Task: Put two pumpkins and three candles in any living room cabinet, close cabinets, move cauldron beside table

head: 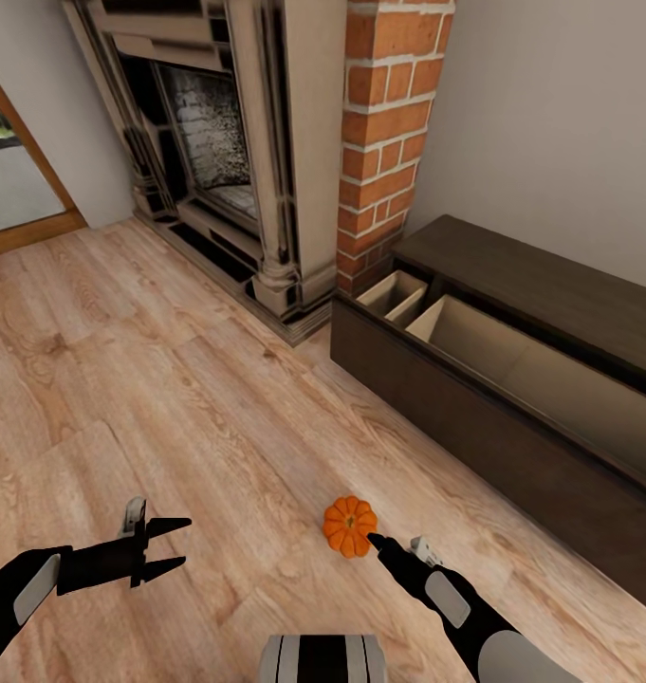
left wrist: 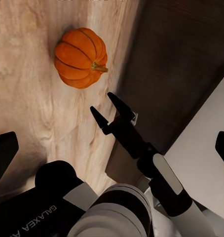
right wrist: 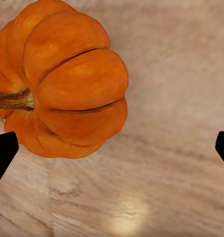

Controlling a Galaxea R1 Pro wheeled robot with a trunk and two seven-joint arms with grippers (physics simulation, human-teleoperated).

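Note:
One orange pumpkin point(head: 349, 526) point(left wrist: 81, 58) point(right wrist: 67, 79) sits on the wood floor in front of the cabinet point(head: 474, 427). My right gripper point(head: 384, 545) point(left wrist: 102, 102) point(right wrist: 112, 150) is open just short of the pumpkin, its fingertips pointing at it without touching. My left gripper point(head: 183, 541) hangs open and empty over the floor, well to the left of the pumpkin. The long dark brown cabinet stands along the right wall with its drawer pulled out, and the pale wood interior point(head: 512, 365) holds nothing. The candles, cauldron and table are out of view.
A stone fireplace point(head: 218, 142) and a red brick column point(head: 384, 114) stand at the back, right beside the cabinet's far end. A doorway point(head: 9, 171) opens at the far left. Bare wood floor point(head: 171, 379) spreads between them.

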